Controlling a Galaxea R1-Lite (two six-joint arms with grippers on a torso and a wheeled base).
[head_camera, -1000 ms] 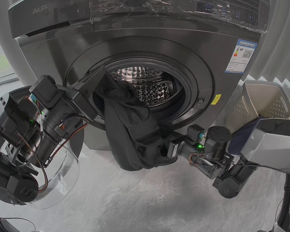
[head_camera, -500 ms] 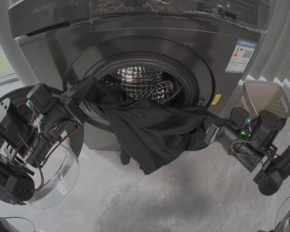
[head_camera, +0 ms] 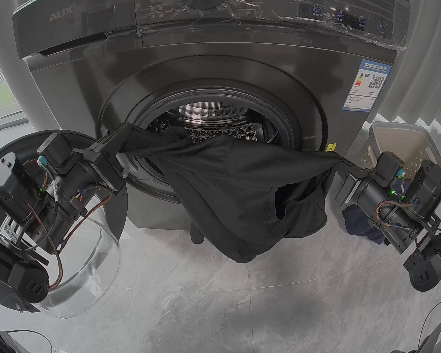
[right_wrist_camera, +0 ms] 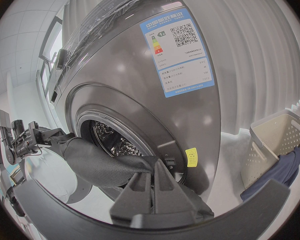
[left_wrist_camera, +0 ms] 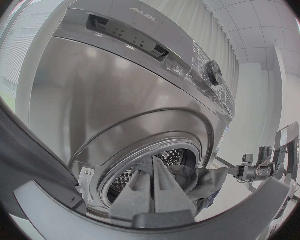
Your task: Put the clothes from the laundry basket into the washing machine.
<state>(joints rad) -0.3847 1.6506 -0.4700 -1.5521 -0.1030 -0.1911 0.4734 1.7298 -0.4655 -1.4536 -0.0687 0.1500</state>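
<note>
The washing machine (head_camera: pixel 206 64) stands on the floor (head_camera: pixel 220 305) with its round door (head_camera: pixel 90 265) swung open at the left side.

Left gripper (head_camera: pixel 124 132): positioned at the left rim of the drum opening (head_camera: pixel 215 116). In the left wrist view its fingers (left_wrist_camera: pixel 141 184) are pressed together on one end of the black garment (head_camera: pixel 240 192).

Black garment: stretched between the two grippers across the front of the drum opening. Its upper edge runs across the lower part of the opening. Its middle sags in front of the machine's lower panel, toward the floor.

Right gripper (head_camera: pixel 342 162): positioned at the right rim of the drum opening. Its fingers are closed on the opposite end of the black garment.

Laundry basket (head_camera: pixel 406 145): beige, perforated, on the floor at the right side of the machine. A dark blue garment (head_camera: pixel 360 224) spills out of it onto the floor, just beside the right gripper's wrist.
</note>
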